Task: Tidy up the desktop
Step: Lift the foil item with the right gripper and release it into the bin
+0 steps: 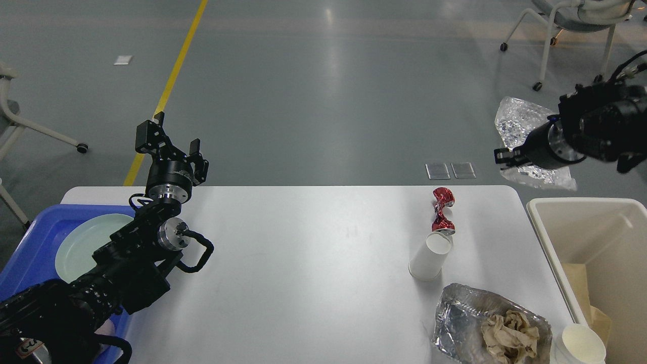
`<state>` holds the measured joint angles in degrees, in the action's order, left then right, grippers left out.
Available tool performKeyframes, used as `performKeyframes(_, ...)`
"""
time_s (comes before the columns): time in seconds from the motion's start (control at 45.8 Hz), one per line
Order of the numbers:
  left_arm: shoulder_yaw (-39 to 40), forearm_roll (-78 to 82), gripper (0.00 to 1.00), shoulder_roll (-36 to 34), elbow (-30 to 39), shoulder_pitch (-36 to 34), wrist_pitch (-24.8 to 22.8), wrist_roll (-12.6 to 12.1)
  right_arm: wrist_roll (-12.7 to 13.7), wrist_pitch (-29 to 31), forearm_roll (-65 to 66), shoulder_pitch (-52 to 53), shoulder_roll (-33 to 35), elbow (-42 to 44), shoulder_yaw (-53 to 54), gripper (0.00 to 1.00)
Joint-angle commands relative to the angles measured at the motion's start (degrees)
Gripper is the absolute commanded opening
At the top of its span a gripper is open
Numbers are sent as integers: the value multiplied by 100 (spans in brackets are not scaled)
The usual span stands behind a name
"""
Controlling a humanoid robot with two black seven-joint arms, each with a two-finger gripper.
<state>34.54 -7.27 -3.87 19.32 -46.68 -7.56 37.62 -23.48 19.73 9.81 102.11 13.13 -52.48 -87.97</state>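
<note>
The white desktop (303,263) carries a crushed red can (443,211), a white paper cup (429,257) leaning beside it, and a foil tray (455,313) holding crumpled brown paper (508,331). High off the table's right side, my right gripper (505,155) is shut on a crumpled sheet of clear plastic, which hangs above the far edge of the beige bin (556,237). My left gripper (172,136) points forward over the table's far left corner, open and holding nothing.
A blue tray (30,242) with a pale green plate (86,242) sits at the left edge under my left arm. A white cup (581,344) stands at the bottom right. Brown paper lies inside the bin. Wheeled chairs stand on the floor beyond.
</note>
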Motion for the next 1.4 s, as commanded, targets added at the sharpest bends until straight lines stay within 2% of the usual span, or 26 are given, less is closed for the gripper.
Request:
performKeyframes(0.0, 0, -3, 100, 0, -7, 1, 0, 0, -323, 1163, -5, 949, -3, -87, 219, 0)
performKeyframes(0.153, 0, -3, 100, 0, -7, 1, 0, 0, -438, 2183, -5, 1829, 32, -254, 597, 0)
performKeyframes(0.459, 0, 6, 100, 0, 1, 1, 0, 0, -456, 3527, -5, 3507, -3, -631, 1888, 0)
performKeyframes(0.656, 0, -3, 100, 0, -7, 1, 0, 0, -412, 3527, -14, 4115, -3, -966, 3013, 0)
performKeyframes(0.721, 0, -3, 100, 0, -7, 1, 0, 0, -394, 3527, 3, 4071, -47, -975, 3023, 0)
performKeyframes(0.83, 0, -3, 100, 0, 1, 1, 0, 0, -350, 3527, 135, 3580, -73, -966, 2961, 0)
performKeyframes(0.983, 0, -2, 100, 0, 1, 1, 0, 0, -315, 3527, 1039, 2456, -21, -834, 2576, 0)
performKeyframes(1.224, 0, -3, 100, 0, 1, 1, 0, 0, -297, 1624, 1515, 460, 14, -61, 608, 0)
performKeyframes(1.377, 0, -2, 100, 0, -7, 1, 0, 0, -297, 946, 1498, -577, 23, 633, -343, 0)
